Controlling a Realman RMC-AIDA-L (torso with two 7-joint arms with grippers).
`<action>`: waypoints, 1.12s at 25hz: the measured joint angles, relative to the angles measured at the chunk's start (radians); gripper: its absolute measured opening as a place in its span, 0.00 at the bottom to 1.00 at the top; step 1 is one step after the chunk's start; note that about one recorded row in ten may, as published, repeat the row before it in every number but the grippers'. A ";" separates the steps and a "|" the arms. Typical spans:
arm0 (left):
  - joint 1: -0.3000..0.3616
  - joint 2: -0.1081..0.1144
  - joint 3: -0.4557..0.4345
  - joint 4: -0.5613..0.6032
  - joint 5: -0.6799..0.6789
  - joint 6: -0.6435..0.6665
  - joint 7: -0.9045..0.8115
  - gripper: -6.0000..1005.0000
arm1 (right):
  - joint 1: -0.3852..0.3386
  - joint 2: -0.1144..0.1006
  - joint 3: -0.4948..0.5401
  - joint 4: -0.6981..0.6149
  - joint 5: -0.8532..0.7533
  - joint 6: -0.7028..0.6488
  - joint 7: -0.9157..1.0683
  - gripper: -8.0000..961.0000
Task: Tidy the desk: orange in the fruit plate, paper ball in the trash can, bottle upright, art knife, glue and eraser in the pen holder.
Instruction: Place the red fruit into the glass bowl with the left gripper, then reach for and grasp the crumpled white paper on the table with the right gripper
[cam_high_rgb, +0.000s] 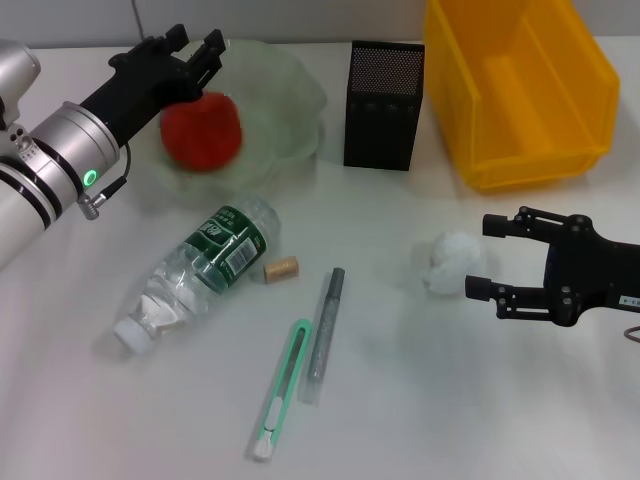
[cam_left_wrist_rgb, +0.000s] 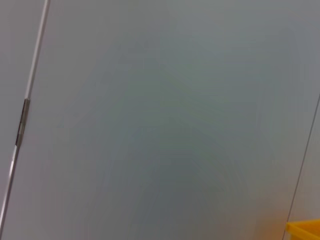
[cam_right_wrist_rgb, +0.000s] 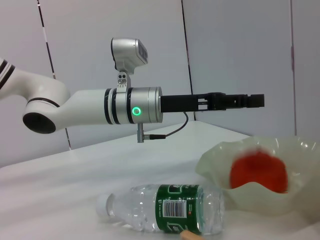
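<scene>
The orange (cam_high_rgb: 200, 130) (cam_right_wrist_rgb: 259, 172) lies in the translucent green fruit plate (cam_high_rgb: 285, 85) (cam_right_wrist_rgb: 305, 205). My left gripper (cam_high_rgb: 195, 48) (cam_right_wrist_rgb: 252, 100) hovers open just above it, holding nothing. The paper ball (cam_high_rgb: 452, 262) rests on the desk below the tips of my open right gripper (cam_high_rgb: 488, 257). The bottle (cam_high_rgb: 200, 275) (cam_right_wrist_rgb: 170, 215) lies on its side. Beside it are the tan eraser (cam_high_rgb: 281, 268), the grey glue stick (cam_high_rgb: 325, 335) and the green art knife (cam_high_rgb: 280, 390). The black mesh pen holder (cam_high_rgb: 385, 105) stands at the back, with the yellow trash can (cam_high_rgb: 520, 90) to its right.
The left wrist view shows only a wall and a corner of the yellow bin (cam_left_wrist_rgb: 302, 230). The left arm (cam_high_rgb: 60, 160) (cam_right_wrist_rgb: 100, 107) stretches over the desk's left side. White desk surface lies between the bottle and the paper ball.
</scene>
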 joint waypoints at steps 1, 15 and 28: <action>0.000 0.000 -0.002 0.000 0.000 0.000 0.000 0.32 | 0.000 0.000 0.002 0.000 0.000 0.000 0.000 0.85; 0.024 0.030 0.003 0.038 0.095 0.248 -0.147 0.84 | 0.004 -0.001 0.067 0.003 0.009 0.004 0.000 0.85; 0.154 0.121 -0.003 0.106 0.386 0.496 -0.255 0.85 | 0.041 -0.014 0.082 0.003 0.011 -0.008 0.033 0.85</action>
